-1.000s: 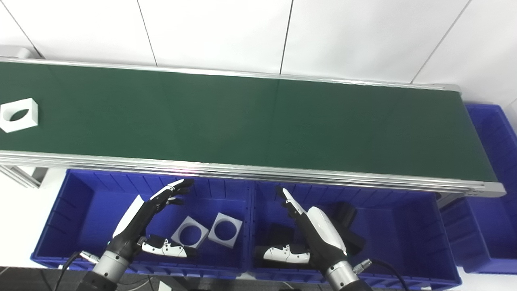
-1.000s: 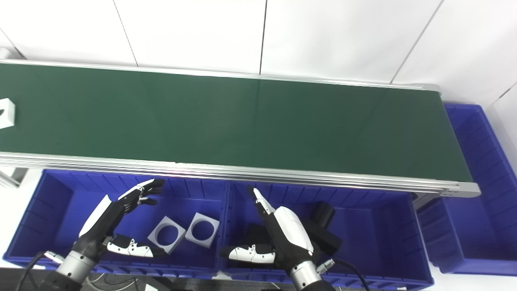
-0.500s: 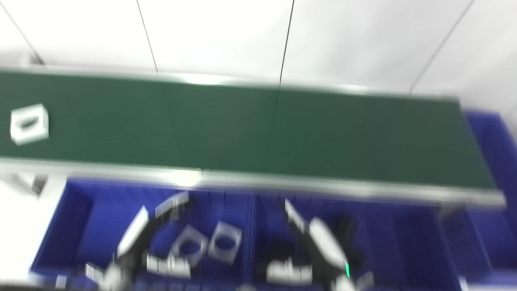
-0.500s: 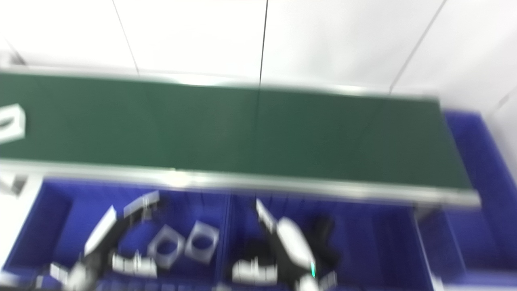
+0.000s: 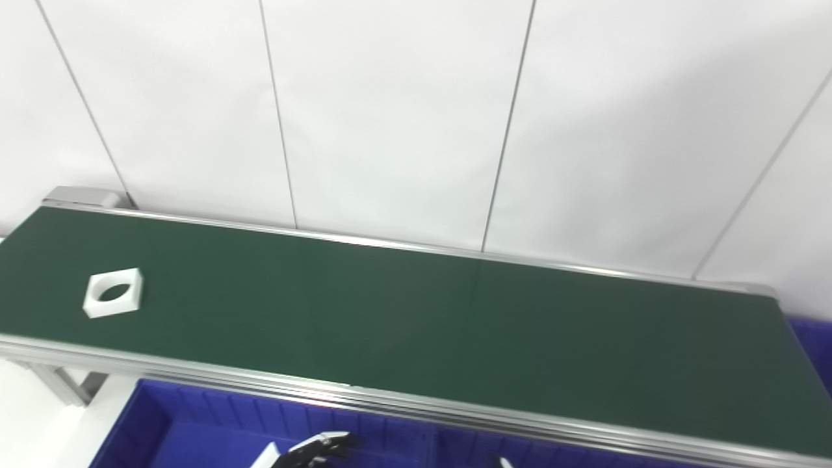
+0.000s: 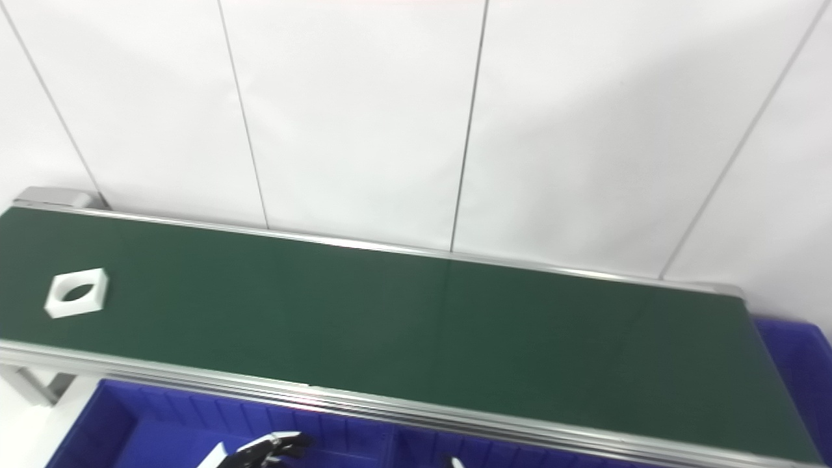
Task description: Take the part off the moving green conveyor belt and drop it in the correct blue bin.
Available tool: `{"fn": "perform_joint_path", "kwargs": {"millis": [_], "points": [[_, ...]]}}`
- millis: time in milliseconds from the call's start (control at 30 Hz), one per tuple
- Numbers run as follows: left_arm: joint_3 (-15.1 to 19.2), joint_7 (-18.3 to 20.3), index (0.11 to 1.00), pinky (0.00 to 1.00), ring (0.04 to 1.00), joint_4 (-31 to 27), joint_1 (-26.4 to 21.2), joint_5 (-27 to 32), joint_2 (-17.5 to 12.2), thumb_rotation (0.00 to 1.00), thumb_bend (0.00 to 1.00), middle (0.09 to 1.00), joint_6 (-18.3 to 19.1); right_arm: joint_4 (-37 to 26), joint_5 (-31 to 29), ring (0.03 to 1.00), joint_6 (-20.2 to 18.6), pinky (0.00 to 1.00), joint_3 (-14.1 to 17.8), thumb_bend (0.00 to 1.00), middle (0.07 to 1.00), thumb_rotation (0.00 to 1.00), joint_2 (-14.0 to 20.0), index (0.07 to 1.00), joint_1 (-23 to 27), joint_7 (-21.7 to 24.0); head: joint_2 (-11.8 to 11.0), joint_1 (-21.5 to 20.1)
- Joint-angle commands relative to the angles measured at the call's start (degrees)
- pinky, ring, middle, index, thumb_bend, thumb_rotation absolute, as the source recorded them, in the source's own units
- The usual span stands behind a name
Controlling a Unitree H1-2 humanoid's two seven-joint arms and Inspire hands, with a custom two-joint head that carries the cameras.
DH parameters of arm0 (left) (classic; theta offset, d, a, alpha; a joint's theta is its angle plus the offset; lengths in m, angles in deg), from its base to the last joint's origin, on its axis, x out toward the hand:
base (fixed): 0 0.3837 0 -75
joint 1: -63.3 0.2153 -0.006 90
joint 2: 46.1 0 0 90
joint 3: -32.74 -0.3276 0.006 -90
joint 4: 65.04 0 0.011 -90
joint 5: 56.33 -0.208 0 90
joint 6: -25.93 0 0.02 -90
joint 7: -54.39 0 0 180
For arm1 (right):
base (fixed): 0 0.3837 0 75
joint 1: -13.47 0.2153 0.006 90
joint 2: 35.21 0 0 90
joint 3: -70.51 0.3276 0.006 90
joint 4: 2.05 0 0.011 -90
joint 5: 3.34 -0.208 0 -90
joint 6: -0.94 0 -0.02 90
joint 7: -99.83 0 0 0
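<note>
A white square part with a round hole (image 5: 114, 292) lies flat on the green conveyor belt (image 5: 416, 325), near its left end; it also shows in the right eye view (image 6: 77, 292). Only the outstretched fingertips of my left hand (image 5: 318, 448) show at the bottom edge, over the left blue bin (image 5: 195, 422), well below and right of the part. They hold nothing that I can see. Of my right hand (image 5: 504, 461) a single white fingertip shows at the bottom edge.
The belt's silver front rail (image 5: 403, 403) runs between the hands and the belt. Another blue bin (image 6: 796, 351) peeks out past the belt's right end. A white panelled wall (image 5: 416, 117) stands behind the belt.
The camera has tilted up: the wall fills the top, and the bins and hands have dropped almost out of view. The white part sits further right along the belt.
</note>
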Motion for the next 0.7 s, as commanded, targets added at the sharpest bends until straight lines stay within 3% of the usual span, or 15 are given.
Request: {"fn": "perform_joint_path", "kwargs": {"millis": [0,100,233,333,367,433,667], "points": [[-0.2,-1.3,0.793,0.66,0.765,-0.6,-0.7,-0.1,0.0,0.07,0.91,0.818,-2.3,-0.7,-1.3,0.903,4.2,0.81,0.6,0.73,0.954,0.36,-0.2,1.000,0.4,-1.1,-0.1,1.0],[-0.9,-2.0,0.789,0.66,0.759,-0.4,-1.1,-0.3,-0.1,0.09,0.91,0.814,-2.3,-0.3,-3.1,0.914,5.3,0.81,1.3,0.75,0.962,0.30,-0.3,1.000,0.2,-1.2,-0.6,2.7],[-1.7,-3.1,0.782,0.66,0.751,-0.1,-1.5,-1.5,0.4,0.10,0.91,0.806,-2.3,1.0,-5.8,0.916,8.1,0.77,2.9,0.77,0.971,0.26,-0.4,1.000,-0.3,-2.0,-2.6,8.1],[-2.3,-4.0,0.781,0.66,0.746,0.4,-1.7,-2.6,0.5,0.09,0.92,0.803,-2.3,3.4,-8.1,0.948,12.1,0.81,4.1,0.78,0.987,0.24,-0.6,1.000,-0.3,-3.2,-3.7,10.3],[-2.6,-4.4,0.779,0.66,0.744,0.6,-1.8,-2.9,0.5,0.07,0.92,0.801,-2.3,4.4,-8.2,0.930,13.8,0.76,4.6,0.78,0.987,0.23,-0.8,1.000,-0.3,-4.1,-4.3,11.4],[-3.1,-5.3,0.777,0.66,0.742,0.9,-2.1,-3.6,0.5,0.06,0.92,0.799,-2.3,5.9,-8.9,0.916,16.1,0.72,5.3,0.79,0.987,0.21,-1.1,1.000,-0.2,-5.1,-4.8,12.4],[-4.1,-7.1,0.769,0.66,0.735,1.8,-2.8,-4.6,0.7,0.12,0.92,0.788,-2.3,10.1,-9.9,0.959,21.8,0.80,6.3,0.74,1.000,0.10,-1.1,1.000,0.8,-5.9,-5.3,13.6]]}}
